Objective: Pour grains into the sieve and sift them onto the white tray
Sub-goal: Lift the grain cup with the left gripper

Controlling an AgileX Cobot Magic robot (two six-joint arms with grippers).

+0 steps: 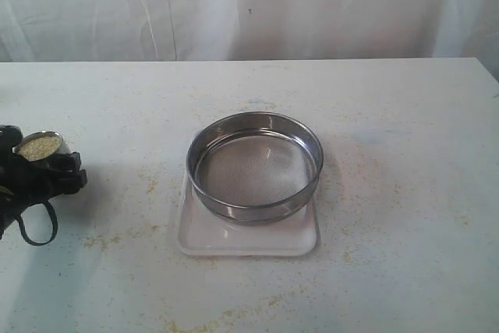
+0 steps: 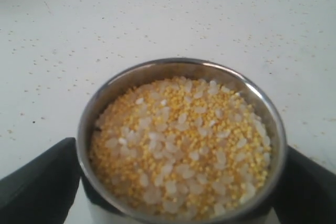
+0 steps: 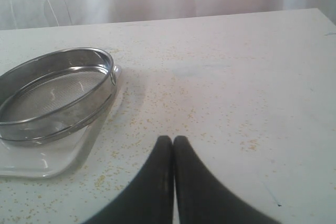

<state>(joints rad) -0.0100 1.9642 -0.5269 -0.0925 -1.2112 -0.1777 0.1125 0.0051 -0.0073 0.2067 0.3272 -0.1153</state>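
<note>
Left jaws grasp steel cup [image 2: 131,77] of grains [image 2: 178,150]; right jaws clenched.
Pour pending: carry cup to three o'clock, over sieve [image 1: 255,210].

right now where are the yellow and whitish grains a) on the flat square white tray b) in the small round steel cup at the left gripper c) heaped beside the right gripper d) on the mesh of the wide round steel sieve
b: the left wrist view shows the small round steel cup full of grains, held by the left gripper, while the mesh of the sieve looks bare
</note>
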